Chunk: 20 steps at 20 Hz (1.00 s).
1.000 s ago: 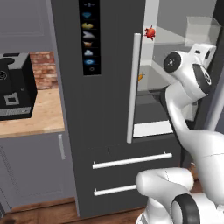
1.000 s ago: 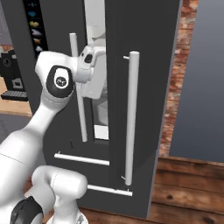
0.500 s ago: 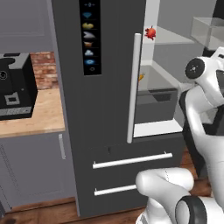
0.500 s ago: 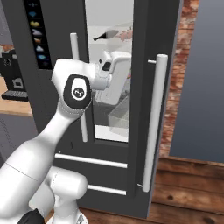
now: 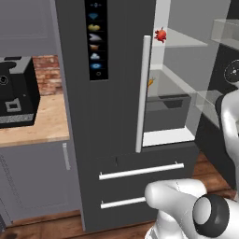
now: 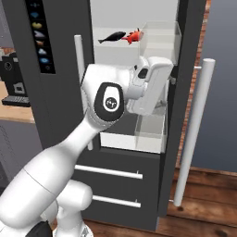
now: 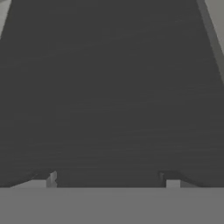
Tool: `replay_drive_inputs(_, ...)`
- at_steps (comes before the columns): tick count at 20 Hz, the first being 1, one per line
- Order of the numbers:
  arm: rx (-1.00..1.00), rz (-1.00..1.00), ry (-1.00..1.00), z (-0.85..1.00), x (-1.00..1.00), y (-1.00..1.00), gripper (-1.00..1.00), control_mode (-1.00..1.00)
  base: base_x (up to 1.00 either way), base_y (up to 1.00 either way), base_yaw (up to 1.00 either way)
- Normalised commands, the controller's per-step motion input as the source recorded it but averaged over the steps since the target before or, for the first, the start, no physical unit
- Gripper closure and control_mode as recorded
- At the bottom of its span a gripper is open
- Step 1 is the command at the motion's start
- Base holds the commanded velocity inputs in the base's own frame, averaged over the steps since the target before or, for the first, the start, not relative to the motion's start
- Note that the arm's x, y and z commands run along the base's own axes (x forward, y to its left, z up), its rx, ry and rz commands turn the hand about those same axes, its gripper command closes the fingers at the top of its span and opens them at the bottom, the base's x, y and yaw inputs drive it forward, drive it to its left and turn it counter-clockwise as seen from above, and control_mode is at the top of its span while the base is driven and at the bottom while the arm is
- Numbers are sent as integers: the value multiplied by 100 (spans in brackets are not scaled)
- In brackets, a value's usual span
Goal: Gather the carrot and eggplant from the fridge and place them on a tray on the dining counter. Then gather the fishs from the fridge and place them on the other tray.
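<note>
Hand [image 7: 109,179] with fingers spread, empty, facing a dark panel beside the tall dark grey fridge [image 5: 112,116]; small orange carrot [image 5: 151,82] far left on a shelf.

fridge [image 5: 112,140] right door swung open, shelves reachable, left door shut
</note>
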Motion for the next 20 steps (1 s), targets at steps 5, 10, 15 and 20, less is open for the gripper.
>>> replay_drive_inputs(5, 1, -9, 15, 0, 24, -67, -100, -100, 0, 0, 0)
replay_drive_inputs(10, 3, -2, -1, -1, 0, -21, -100, -100, 0, 0, 0)
replay_drive_inputs(15, 6, 0, -4, -24, -17, 81, -100, -100, 0, 0, 0)
replay_drive_inputs(20, 5, 0, -1, -19, 1, 100, -100, -100, 0, 0, 0)
